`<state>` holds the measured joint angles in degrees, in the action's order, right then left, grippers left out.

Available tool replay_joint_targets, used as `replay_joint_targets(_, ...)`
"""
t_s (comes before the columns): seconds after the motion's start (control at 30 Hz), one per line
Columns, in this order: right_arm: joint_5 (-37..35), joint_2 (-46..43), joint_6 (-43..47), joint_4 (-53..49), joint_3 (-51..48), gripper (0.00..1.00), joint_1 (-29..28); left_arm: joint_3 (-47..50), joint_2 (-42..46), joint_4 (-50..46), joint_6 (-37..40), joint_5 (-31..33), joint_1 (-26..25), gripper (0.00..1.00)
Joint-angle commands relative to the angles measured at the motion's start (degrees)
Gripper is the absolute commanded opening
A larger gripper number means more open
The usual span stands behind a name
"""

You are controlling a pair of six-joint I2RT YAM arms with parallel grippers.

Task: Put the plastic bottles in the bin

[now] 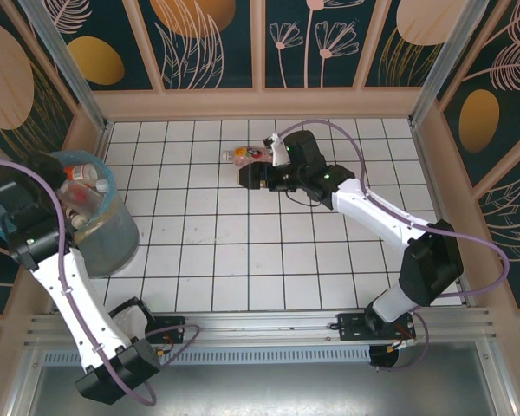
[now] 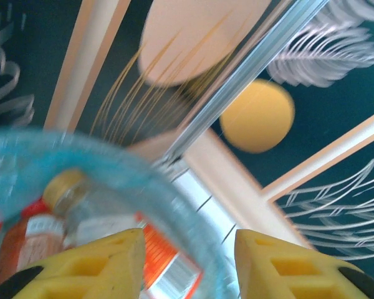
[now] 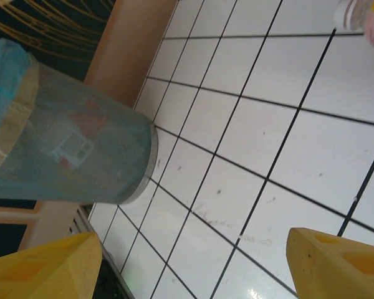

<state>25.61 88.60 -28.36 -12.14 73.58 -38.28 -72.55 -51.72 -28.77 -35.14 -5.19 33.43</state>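
Observation:
The grey bin (image 1: 114,240) with its light-blue bag stands at the left of the tiled floor, with several plastic bottles (image 1: 82,192) piled inside. In the left wrist view my left gripper (image 2: 190,252) hovers over the bag-lined rim (image 2: 146,180). It is open and empty, and an orange-labelled bottle (image 2: 159,256) lies below in the bin. One more bottle (image 1: 247,156) with a pink-red label lies on its side on the far tiles. My right gripper (image 1: 253,178) is just in front of it and does not touch it. Its yellow fingers (image 3: 193,265) are spread wide, and the bottle's end (image 3: 363,18) shows at the top corner.
Wooden walls with patterned panels close in the floor on three sides. A metal rail (image 1: 269,334) runs along the near edge. From the right wrist the bin's mesh wall (image 3: 68,156) looms large on the left, beside open tiles.

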Motion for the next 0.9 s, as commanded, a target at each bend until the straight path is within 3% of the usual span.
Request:
replay_joint_targets(0.0,-5.33,-1.33,4.91,-3.91,3.87,0.79,1.12,-8.28,-0.79,-1.55,2.93,1.25,-1.35,0.45)
replay_joint_targets(0.27,-5.84,1.05,11.00,-6.39,6.38,0.79,9.96,-15.12,-5.71,-1.11,1.19,-1.46,-12.60,0.45)
replay_joint_targets(0.33,-6.94,2.67,14.43,-6.39,7.45,0.81,11.14,-16.29,-8.06,-1.77,2.15,1.32,-18.37,0.45)
replay_joint_targets(0.5,-11.78,9.12,25.81,-7.82,13.67,0.89,12.09,-18.09,-16.96,-1.38,5.27,13.49,-38.86,0.49)
replay_joint_targets(0.6,-13.48,13.99,32.11,-7.90,17.63,0.93,12.13,-18.32,-23.80,1.25,6.12,15.10,-47.66,0.52)
replay_joint_targets(0.7,-14.81,19.31,38.22,-7.49,21.12,0.95,12.18,-18.52,-30.42,4.50,6.19,14.29,-52.73,0.54)
replay_joint_targets(0.87,-14.51,29.14,46.93,-8.36,28.35,0.97,12.30,-15.17,-37.00,13.29,3.13,9.41,-54.00,0.56)
